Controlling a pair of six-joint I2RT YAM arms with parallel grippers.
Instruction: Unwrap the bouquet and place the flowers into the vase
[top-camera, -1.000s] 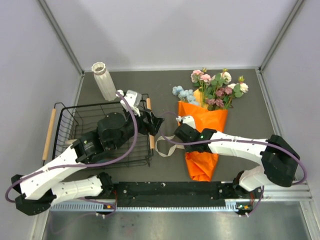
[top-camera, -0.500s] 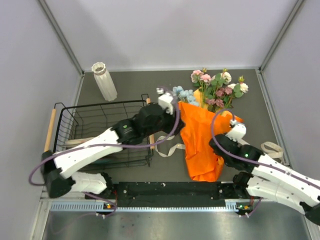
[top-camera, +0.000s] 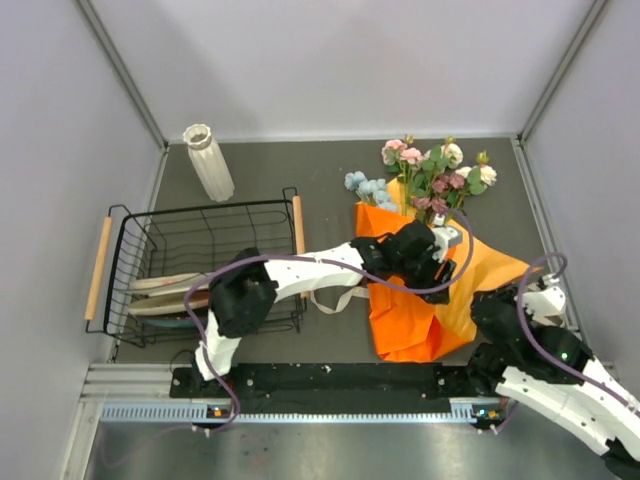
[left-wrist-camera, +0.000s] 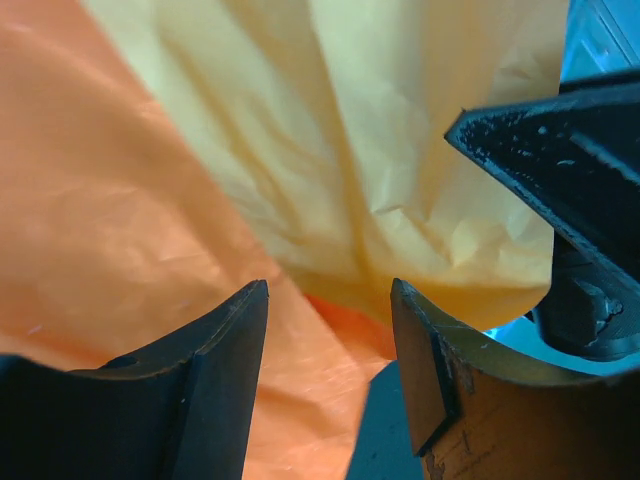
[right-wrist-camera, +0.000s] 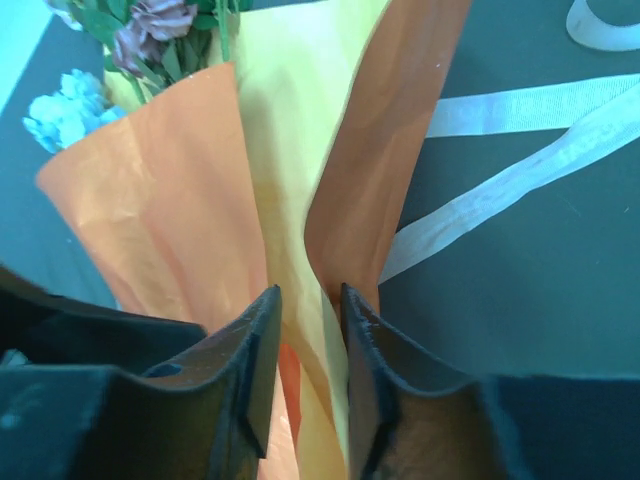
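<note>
Only your right wrist view shows right gripper (right-wrist-camera: 308, 300) pinching wrap (right-wrist-camera: 150, 220). At left wrist, left gripper (left-wrist-camera: 328, 295) parted over it; flowers (top-camera: 435, 180) out of view.

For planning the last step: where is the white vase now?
In the top view, the vase stands at the far left corner of the table, just behind the wire rack, well apart from the flowers.

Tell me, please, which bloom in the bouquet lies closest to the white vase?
The pale blue hydrangea-like cluster: it sits leftmost of the blooms, toward the vase, while the pink, cream and mauve roses lie farther right.
</note>
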